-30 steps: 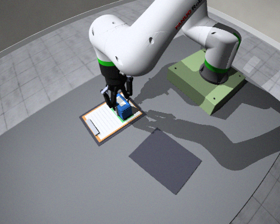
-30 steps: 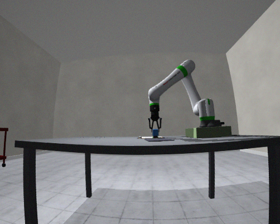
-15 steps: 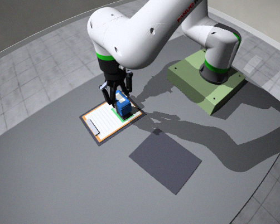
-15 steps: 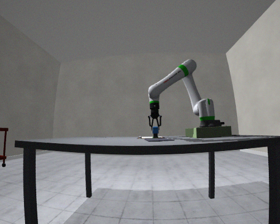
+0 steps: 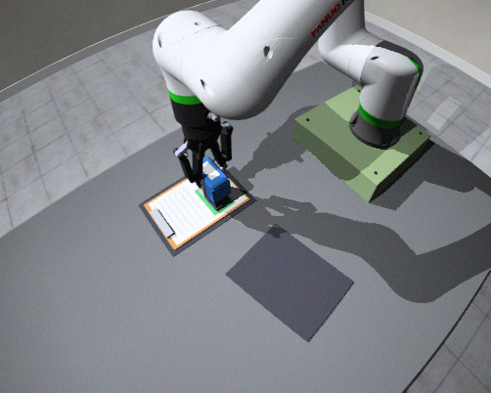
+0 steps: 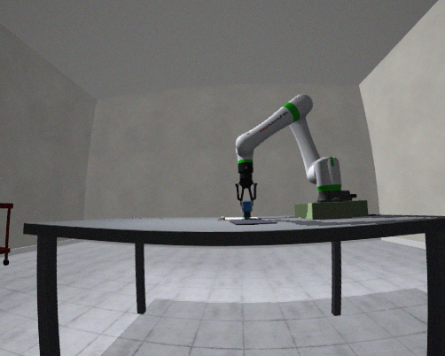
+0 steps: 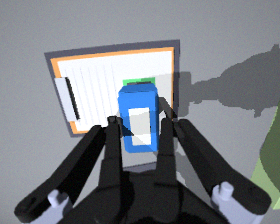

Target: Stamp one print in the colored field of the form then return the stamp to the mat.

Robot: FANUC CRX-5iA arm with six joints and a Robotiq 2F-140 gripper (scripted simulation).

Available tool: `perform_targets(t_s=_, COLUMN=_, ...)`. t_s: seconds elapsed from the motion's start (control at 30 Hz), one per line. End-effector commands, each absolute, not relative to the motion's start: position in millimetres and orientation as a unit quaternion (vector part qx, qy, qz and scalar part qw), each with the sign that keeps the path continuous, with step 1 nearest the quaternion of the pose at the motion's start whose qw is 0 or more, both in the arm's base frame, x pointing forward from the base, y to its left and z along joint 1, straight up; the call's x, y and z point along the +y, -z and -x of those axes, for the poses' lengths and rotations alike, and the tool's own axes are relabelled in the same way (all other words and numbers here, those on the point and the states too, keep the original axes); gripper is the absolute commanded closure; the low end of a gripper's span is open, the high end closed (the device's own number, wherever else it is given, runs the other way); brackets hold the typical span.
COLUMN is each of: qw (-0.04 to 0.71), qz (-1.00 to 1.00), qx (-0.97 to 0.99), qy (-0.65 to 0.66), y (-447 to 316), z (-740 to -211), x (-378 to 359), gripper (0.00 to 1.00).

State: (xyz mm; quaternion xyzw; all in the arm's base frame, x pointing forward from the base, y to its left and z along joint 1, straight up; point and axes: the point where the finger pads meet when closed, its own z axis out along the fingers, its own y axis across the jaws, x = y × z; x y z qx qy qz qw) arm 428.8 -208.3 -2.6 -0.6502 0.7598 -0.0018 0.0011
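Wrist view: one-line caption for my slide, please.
End effector shut on the blue stamp, held over the green field of the clipboard form.
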Motion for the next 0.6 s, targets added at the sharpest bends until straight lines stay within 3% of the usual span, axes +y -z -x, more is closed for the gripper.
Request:
perform_targets(t_s=0.0, qw=0.001, qz=0.650, qx=0.760, qy=0.002, y=-13, z=-429, x=-208, gripper=0.81)
perform_targets(t_s=0.57, qw=0.001, qz=0.648, qx=0.762, qy=0.002, y=-32, z=-439, x=-185, gripper=0.81)
